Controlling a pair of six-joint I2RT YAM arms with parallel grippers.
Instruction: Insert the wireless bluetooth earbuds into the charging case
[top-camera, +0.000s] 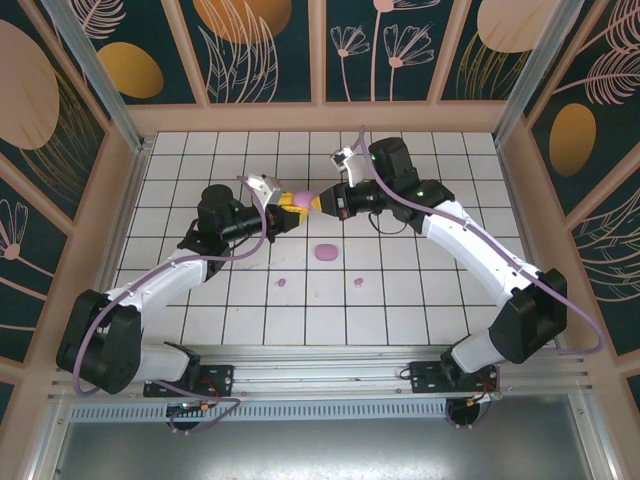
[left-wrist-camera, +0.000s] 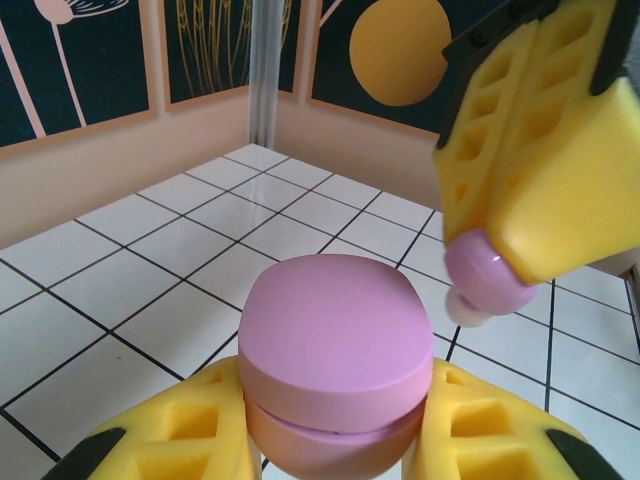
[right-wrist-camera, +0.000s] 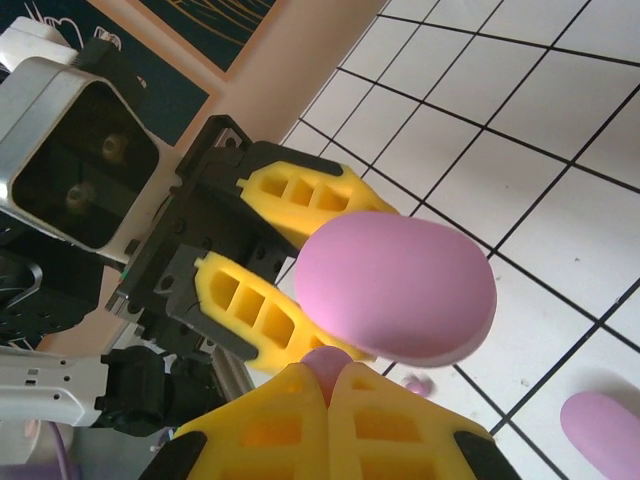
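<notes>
Left gripper (left-wrist-camera: 335, 450) nearest, clamped on lilac charging case (left-wrist-camera: 335, 345), lid apparently down. Right gripper (left-wrist-camera: 497, 240) at 2 o'clock, pinching earbud (left-wrist-camera: 490, 282). Spare case (top-camera: 325, 252) on surface (top-camera: 200, 300); loose earbuds (top-camera: 281, 282) at its 8 and 4 o'clock. Earbud likely light, hard, slick; pinch body sides gently, not tip.

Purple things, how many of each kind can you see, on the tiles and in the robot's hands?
Charging cases: 2, one in the left hand, one on the tiles.
Earbuds: 3, one in the right hand, two on the tiles (one looks pale, so less sure).
Total: 5.
</notes>
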